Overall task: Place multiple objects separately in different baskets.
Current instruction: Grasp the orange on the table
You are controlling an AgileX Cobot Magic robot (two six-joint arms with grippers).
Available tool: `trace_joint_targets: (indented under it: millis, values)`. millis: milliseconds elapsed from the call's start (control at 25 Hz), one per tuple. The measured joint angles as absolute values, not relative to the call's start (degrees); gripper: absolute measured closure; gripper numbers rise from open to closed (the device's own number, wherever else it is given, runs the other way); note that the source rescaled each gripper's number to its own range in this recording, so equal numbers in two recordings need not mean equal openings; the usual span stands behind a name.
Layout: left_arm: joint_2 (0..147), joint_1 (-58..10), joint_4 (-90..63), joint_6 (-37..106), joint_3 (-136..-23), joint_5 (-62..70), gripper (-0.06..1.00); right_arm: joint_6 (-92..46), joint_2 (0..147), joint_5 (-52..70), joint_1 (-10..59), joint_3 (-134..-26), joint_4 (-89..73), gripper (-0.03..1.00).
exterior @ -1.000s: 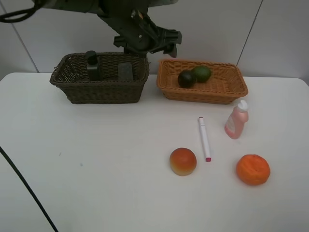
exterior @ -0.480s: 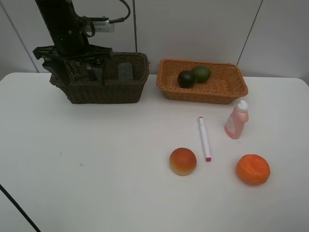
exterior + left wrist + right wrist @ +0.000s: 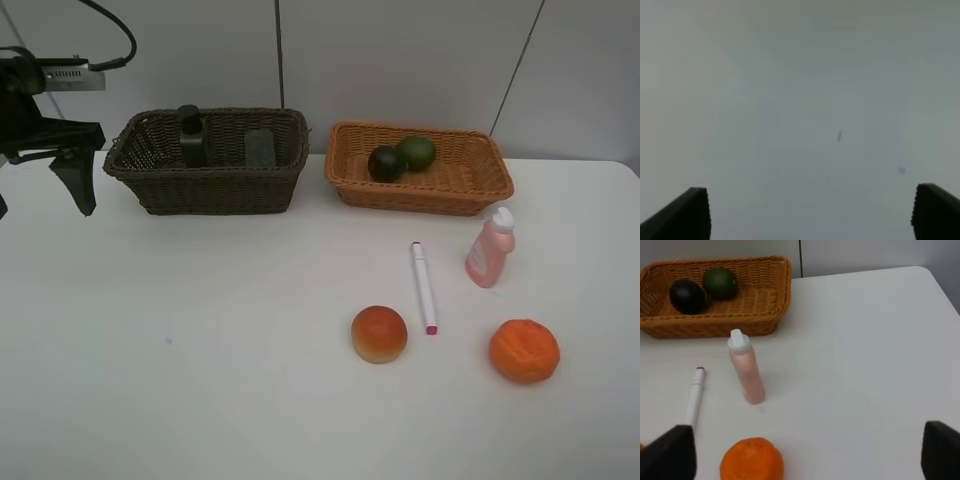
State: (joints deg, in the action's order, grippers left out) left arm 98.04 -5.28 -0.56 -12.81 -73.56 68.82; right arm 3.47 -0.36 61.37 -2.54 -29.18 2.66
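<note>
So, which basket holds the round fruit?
The orange-tan basket: green fruit and dark fruit inside. The dark brown basket holds a bottle and block.

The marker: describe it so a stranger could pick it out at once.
Find the orange-tan basket at the back of the white table. In front of it, beside the pink bottle, lies the marker. It alone is long, thin and white, with a pink tip.

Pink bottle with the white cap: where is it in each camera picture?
Exterior high: the pink bottle stands upright right of the white marker, in front of the orange-tan wicker basket.
Left wrist: not in it; only bare white table.
Right wrist: the bottle stands upright between the basket and the orange tangerine.
Shared landmark: that basket, seen in the exterior high and right wrist views.
</note>
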Motion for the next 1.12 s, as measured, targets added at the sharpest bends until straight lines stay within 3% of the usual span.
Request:
trace_joint_targets:
  millis: [240, 480, 800, 1120]
  values:
    - [72.49, -5.28, -3.06, -10.03, -53.19, 68.46, -0.04, 3.47, -0.36, 61.37, -2.54, -29.18, 2.66, -0.03]
    - [42.64, -5.28, -3.71, -1.88, -40.16, 66.34, -0.04, 3.47, -0.36, 61.37, -2.54, -29.18, 2.66, -0.03]
    - [10.20, -5.28, -3.73, 4.45, -31.97, 65.72, -0.04, 3.47, -0.36, 61.37, -2.54, -29.18, 2.66, -0.03]
    - [-0.31, -5.23, -4.20, 4.70, -31.40, 65.70, -0.04, 3.47, -0.36, 61.37, -2.54, -29.18, 2.66, -0.03]
